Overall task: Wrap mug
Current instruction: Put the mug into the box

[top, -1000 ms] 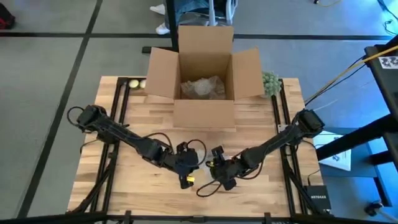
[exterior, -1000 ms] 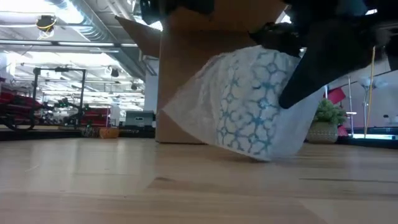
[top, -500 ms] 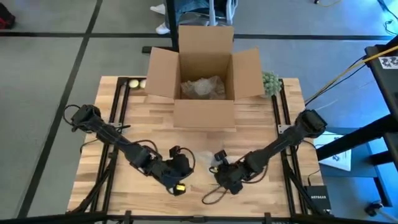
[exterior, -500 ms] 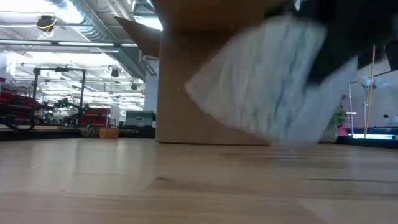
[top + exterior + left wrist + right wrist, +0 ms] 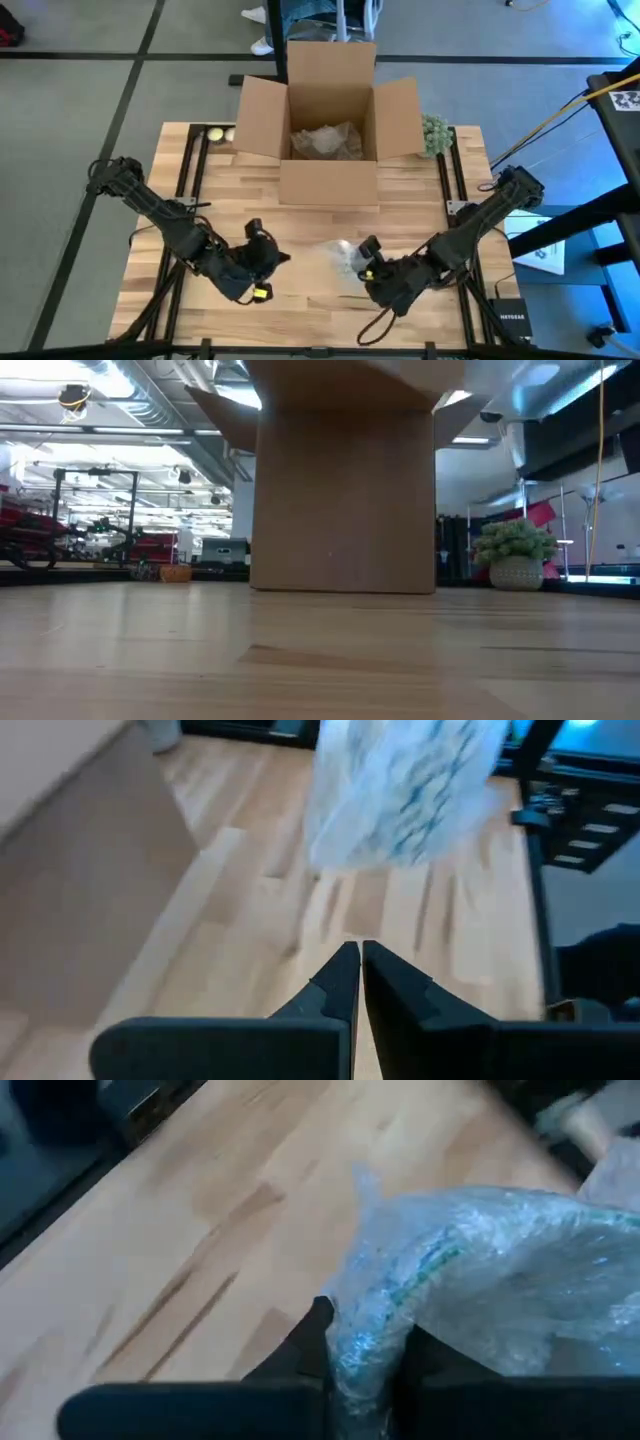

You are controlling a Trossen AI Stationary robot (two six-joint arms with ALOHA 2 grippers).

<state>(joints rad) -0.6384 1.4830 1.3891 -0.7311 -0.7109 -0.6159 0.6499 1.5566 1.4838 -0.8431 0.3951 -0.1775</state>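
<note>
Box (image 5: 330, 125) sat at desk (image 5: 300, 220) rear centre, plant (image 5: 434, 132) just right of it. Wrapped mug (image 5: 343, 257) lay between left gripper (image 5: 268, 252) and right gripper (image 5: 366, 262), touching the right.

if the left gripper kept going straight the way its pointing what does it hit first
Probably the wrapped mug, which the right gripper holds. The left gripper is shut and empty, aimed across bare table toward that bundle, though depth is hard to judge.

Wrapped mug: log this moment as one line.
wrapped mug held by right gripper | left gripper shut, empty | cardboard box open
</note>
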